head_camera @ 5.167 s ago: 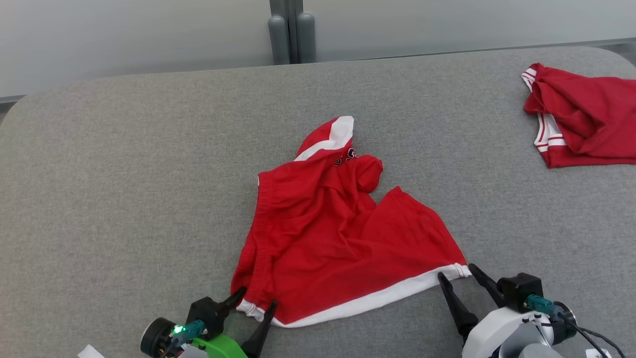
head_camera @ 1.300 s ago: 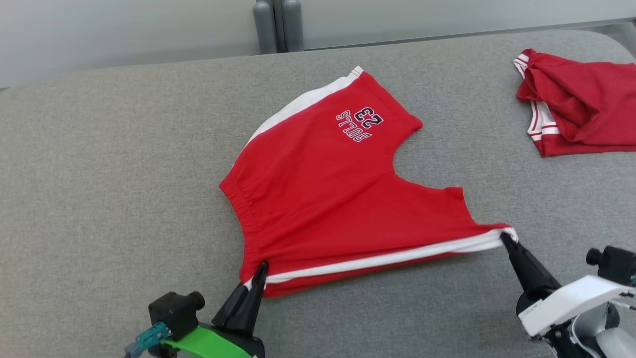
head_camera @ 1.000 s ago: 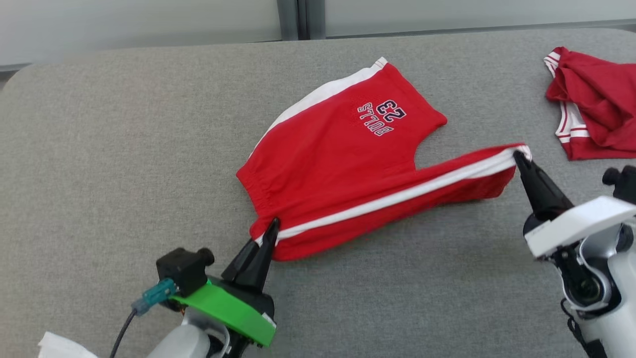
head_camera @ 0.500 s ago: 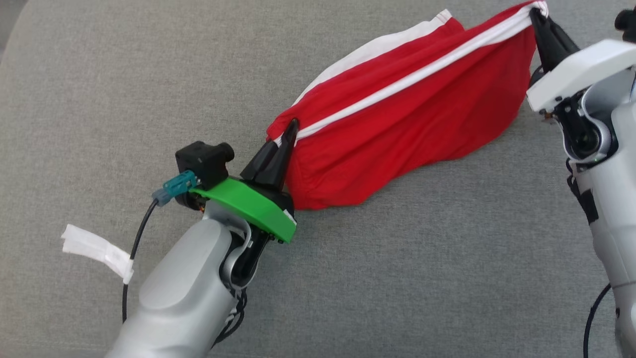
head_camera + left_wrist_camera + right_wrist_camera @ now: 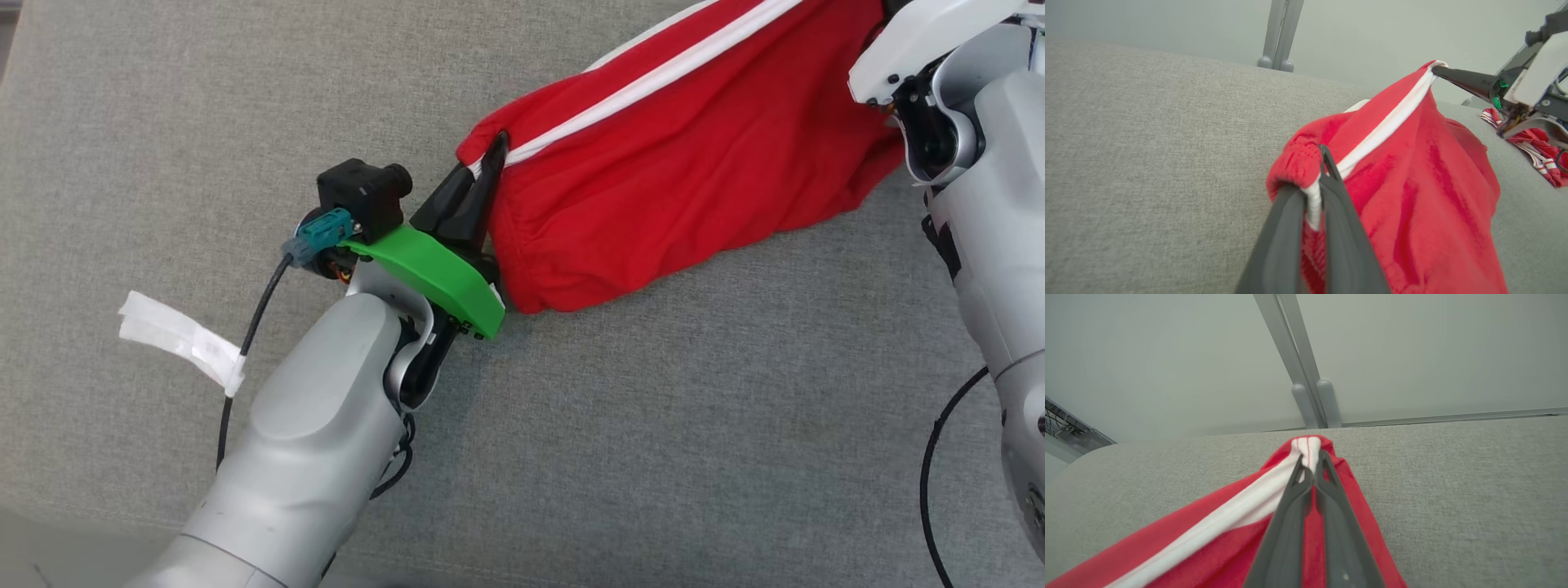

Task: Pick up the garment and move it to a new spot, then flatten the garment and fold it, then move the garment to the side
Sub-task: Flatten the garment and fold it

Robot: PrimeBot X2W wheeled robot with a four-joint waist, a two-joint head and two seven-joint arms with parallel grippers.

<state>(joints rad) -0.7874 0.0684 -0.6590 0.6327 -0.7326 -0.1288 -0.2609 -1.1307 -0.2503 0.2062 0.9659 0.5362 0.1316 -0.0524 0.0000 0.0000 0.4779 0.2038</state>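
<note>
L pincer (image 5: 495,151) is pressed together on the garment (image 5: 678,163), pinching the elastic waistband end right where the white side stripe (image 5: 645,82) starts. In the left wrist view a bit of white cloth is squeezed btwn its two dark fingers. R pincer (image 5: 1312,458) is likewise clamped tight, nipping the other end of that stripe at the leg hem, w/ red-and-white cloth bunched over its tips.

The garment (red shorts, white stripe down the side) is strung btwn the two pincers. The stripe edge is taut and uppermost, and the rest hangs below in loose folds. In the head view it runs from centre to top right. Its lowest fold sags beside the green bracket (image 5: 433,273) on the L wrist; can't tell whether it touches the grey fabric worktop (image 5: 163,122) or hangs just clear.

Elsewhere: a second red garment (image 5: 1545,165) w/ white trim lies crumpled on the worktop beyond the R arm, well apart. A white tape tag (image 5: 175,339) sits beside the L forearm. A pair of grey posts (image 5: 1312,398) stands behind the worktop's far edge.
</note>
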